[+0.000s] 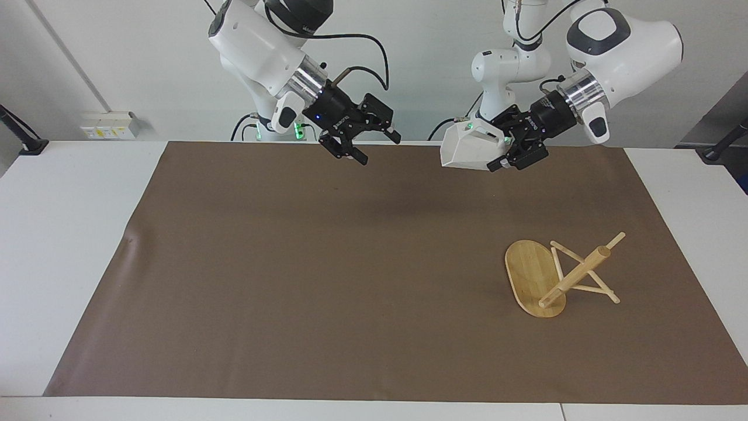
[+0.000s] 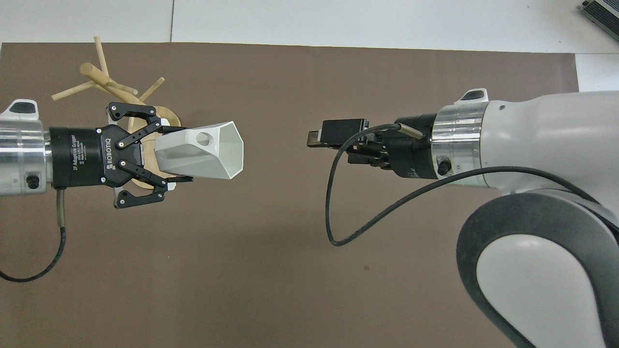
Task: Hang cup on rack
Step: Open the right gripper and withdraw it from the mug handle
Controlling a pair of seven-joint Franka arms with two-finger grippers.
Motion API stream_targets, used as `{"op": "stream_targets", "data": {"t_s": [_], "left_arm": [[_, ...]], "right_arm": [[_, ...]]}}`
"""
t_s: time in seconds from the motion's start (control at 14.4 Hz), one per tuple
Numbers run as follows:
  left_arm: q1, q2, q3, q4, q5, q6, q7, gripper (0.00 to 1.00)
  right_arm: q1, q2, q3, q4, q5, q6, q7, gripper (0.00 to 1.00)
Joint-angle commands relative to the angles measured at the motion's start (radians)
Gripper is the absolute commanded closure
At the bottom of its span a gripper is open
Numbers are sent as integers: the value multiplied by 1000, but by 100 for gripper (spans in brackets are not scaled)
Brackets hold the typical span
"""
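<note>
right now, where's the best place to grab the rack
Probably the thick post, near its free end, from above. The rack lies tipped over, base on edge, and the post slants up off the mat.

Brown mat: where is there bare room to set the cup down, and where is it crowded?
The brown mat is bare from the rack to the right arm's end. Crowded only at the tipped-over rack, toward the left arm's end. The left gripper holds the cup in the air; the right gripper is open.
</note>
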Motion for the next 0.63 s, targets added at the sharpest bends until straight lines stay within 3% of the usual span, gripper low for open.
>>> {"op": "stream_targets", "data": {"t_s": [0.0,0.14,0.35,0.56], "left_arm": [[6,-29,-4,-59,76,107,-180,100],[6,-49,-6,-122,77,210,-298,100],[0,-50,-13,-179,77,325,-448,100],[-8,-33,-30,-231,77,475,-577,100]], "right_arm": [[-7,-14,-59,-24,-265,-46,1,0],[-7,-18,-129,-32,-434,-86,0,0],[-7,-46,-234,-87,-512,-123,-3,0],[-7,-55,-271,-96,-683,-155,-45,0]]}}
